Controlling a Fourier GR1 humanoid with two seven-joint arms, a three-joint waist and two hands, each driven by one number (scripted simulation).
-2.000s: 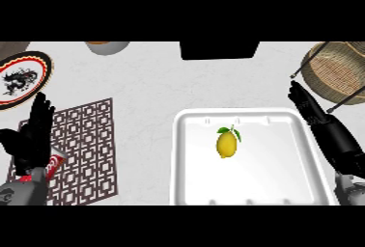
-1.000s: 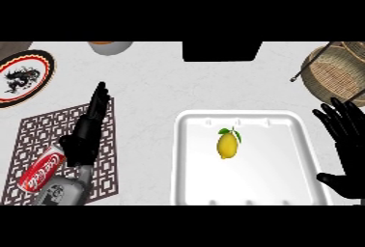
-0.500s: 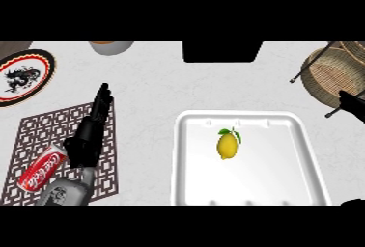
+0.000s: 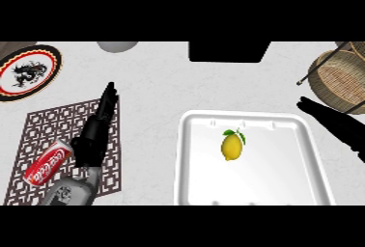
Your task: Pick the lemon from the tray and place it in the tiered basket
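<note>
A yellow lemon [image 4: 231, 146] with a green leaf lies in the middle of the white tray [image 4: 187, 159]. The wicker tiered basket [image 4: 341, 79] stands at the upper right, beyond the tray's far right corner. My right hand [image 4: 336, 124] stretches in from the right edge with straight fingers, over the counter between tray and basket, to the right of the lemon and apart from it. My left hand [image 4: 96, 129] stands edge-on over the patterned mat [image 4: 50, 125], fingers straight and pointing away, well left of the tray. Neither hand holds anything.
A red soda can [image 4: 48, 163] lies on the mat beside my left wrist. A round plate with a black dragon [image 4: 27, 72] sits at the upper left. A grey bowl [image 4: 118, 46] and a dark block [image 4: 230, 50] are at the far edge.
My right hand, almost out of sight half a second ago, has come back in from the right edge toward the tray's far right corner. The left hand has barely moved. The lemon is unmoved.
</note>
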